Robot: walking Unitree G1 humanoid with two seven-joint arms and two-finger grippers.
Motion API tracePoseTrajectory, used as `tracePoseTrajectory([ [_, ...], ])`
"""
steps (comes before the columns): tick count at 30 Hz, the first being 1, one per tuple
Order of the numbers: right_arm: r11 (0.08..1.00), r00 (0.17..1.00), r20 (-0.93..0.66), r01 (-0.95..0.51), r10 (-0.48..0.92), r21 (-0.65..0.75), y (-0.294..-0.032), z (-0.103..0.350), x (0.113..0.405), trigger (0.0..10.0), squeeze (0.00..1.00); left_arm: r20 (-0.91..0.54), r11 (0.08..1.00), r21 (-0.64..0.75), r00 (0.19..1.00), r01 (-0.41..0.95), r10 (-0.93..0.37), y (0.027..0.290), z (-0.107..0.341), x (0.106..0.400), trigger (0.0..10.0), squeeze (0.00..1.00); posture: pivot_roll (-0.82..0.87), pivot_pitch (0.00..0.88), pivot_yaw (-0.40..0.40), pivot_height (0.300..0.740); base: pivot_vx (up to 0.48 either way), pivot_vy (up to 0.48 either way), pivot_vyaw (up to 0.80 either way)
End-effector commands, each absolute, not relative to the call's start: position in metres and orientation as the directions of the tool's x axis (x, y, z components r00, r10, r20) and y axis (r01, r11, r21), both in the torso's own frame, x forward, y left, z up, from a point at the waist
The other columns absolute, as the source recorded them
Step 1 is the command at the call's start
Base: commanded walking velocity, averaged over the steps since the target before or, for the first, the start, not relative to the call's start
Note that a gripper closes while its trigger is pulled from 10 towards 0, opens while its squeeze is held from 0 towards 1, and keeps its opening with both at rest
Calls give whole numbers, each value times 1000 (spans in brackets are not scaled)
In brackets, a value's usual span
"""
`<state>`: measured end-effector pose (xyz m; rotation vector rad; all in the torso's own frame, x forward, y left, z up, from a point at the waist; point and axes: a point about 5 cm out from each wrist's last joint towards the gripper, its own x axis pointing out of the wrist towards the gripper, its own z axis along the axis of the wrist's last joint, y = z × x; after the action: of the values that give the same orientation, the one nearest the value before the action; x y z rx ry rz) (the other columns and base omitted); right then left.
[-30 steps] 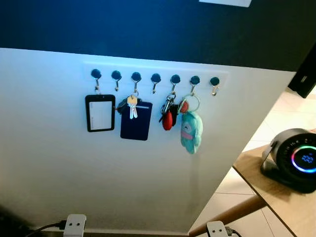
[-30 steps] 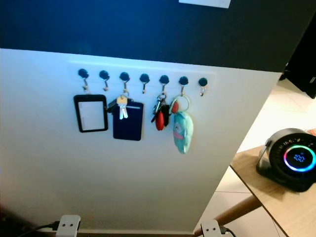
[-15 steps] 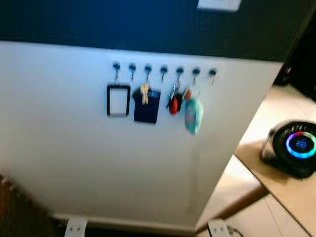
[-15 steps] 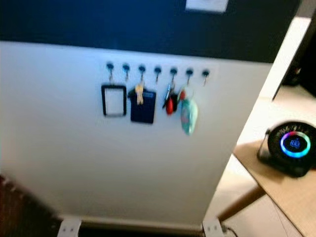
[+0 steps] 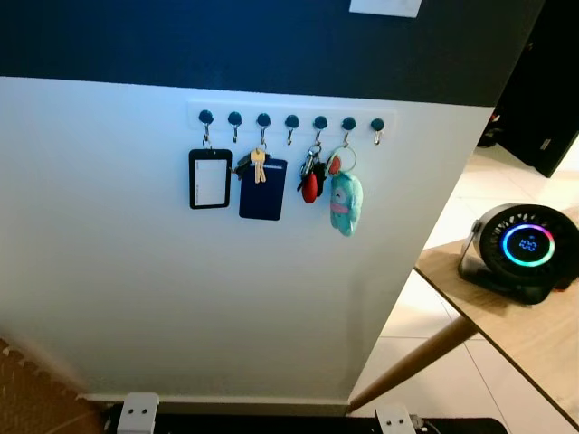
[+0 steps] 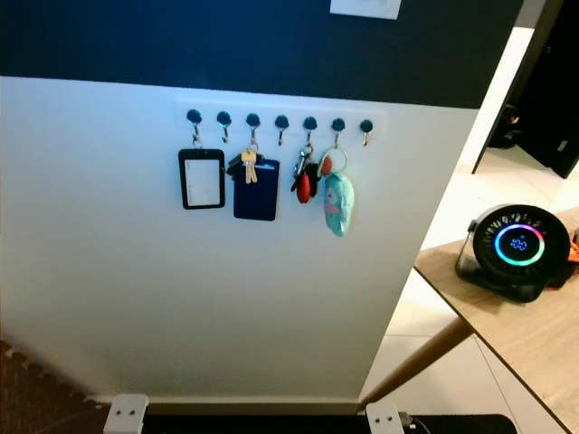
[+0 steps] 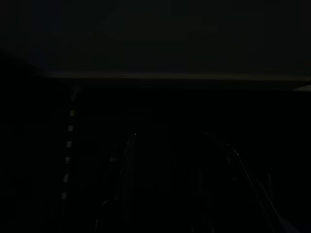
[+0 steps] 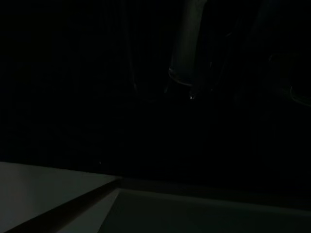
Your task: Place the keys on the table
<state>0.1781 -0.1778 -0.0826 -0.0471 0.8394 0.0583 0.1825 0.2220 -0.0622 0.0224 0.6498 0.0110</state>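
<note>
Both wrist views are coming out nearly black; faint finger outlines are showing, but whether either gripper is spread or pressed together cannot be told. Right wrist view is catching a pale floor strip along one edge, nothing more readable.

Head views: the keys are hanging on the fifth hook from the left of the hook rail, long axis running vertical, pointing down, red fob at the bottom. Individual key blades are too small to separate. Just beside them, touching, a teal plush charm is dangling from the sixth hook. A brass key is hanging over a dark blue card holder, with an empty black badge frame on the first hook. Last hook is sitting bare.

The table is standing well apart, right of the wall, partly cut off by the frame edge, carrying a round black fan with a glowing ring.
</note>
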Motion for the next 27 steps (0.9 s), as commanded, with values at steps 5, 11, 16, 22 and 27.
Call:
tracePoseTrajectory([
  [5,998,675,-738,-62,25,-22,-181,-81,180,10000,0,-604,998,64,797,22,21,221,-62,183,10000,0,110,59,-65,740,0,-85,0],
  [11,998,685,-728,-65,27,-23,-180,-79,184,10000,0,-599,996,82,800,19,34,221,-61,184,10000,0,110,58,-65,740,0,-480,0],
  [16,996,738,-672,-83,58,-6,-176,-70,199,10000,0,-582,995,97,810,-24,76,228,-59,185,10000,0,112,56,-66,740,0,0,0],
  [22,988,811,-566,-139,151,64,-164,-52,225,10000,0,-537,993,116,839,-25,84,234,-53,188,10000,0,109,54,-66,740,0,0,0],
  [27,958,846,-452,-226,282,175,-148,-35,244,10000,0,-437,995,98,899,8,36,233,-40,196,10000,0,108,51,-68,740,0,0,0],
])
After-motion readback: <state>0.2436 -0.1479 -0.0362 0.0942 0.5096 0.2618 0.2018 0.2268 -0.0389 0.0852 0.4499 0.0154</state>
